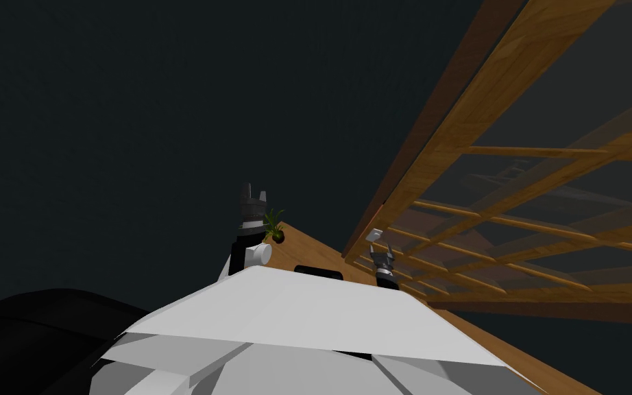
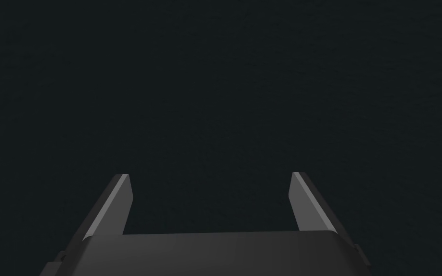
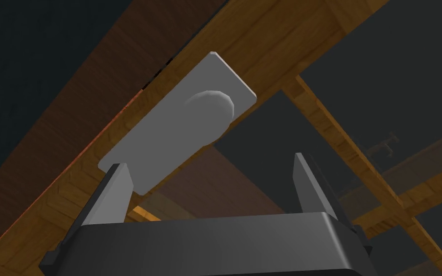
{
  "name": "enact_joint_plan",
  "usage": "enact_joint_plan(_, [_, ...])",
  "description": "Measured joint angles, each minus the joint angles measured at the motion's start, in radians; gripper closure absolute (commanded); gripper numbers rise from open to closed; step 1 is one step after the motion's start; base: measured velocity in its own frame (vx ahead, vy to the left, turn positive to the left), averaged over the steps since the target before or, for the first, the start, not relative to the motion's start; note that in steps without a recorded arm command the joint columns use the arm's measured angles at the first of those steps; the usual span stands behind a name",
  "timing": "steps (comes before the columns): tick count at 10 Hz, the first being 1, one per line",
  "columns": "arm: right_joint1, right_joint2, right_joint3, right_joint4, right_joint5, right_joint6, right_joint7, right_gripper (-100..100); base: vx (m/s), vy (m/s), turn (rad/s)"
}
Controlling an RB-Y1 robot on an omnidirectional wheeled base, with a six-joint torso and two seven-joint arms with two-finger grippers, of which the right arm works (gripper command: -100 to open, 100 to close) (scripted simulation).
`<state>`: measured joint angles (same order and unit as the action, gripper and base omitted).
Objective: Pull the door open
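**A:** Door (image 1: 458, 130): where does it stand?

**B:** To my right in the head view. It has a light wooden frame with thin wooden bars crossing glass panes, and a darker wooden post runs along its near edge.

**A:** And the handle?

**B:** A pale grey plate (image 3: 177, 124) is fixed on the frame's wooden stile, with a rounded knob (image 3: 210, 103) near one end. In the head view the plate (image 1: 374, 234) shows as a small light patch just beyond the right gripper (image 1: 381, 250).

**A:** What are that gripper's fingers doing?

**B:** In its wrist view the right gripper (image 3: 209, 160) has its fingers spread wide with nothing between them. One fingertip (image 3: 119, 172) overlaps the plate's near end, but I cannot tell whether it touches. The knob sits farther ahead, not between the blades.

**A:** The left arm?

**B:** The left gripper (image 1: 254, 190) is raised to the left of my chest, well apart from the door. In the wrist view the left gripper (image 2: 210, 175) has its fingers released and parted, facing a flat dark surface.

**A:** Anything else nearby?

**B:** A small potted plant (image 1: 273, 223) stands just beside the left arm, at the end of a wooden strip (image 1: 301, 247) that runs toward the door.
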<state>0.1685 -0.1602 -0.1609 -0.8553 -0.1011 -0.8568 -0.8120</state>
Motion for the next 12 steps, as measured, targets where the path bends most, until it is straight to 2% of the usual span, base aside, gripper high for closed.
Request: enact_joint_plan(12, [-0.04,0.022,0.029,0.011,-0.056,0.027,-0.296,-100,-0.045,-0.003,0.001])
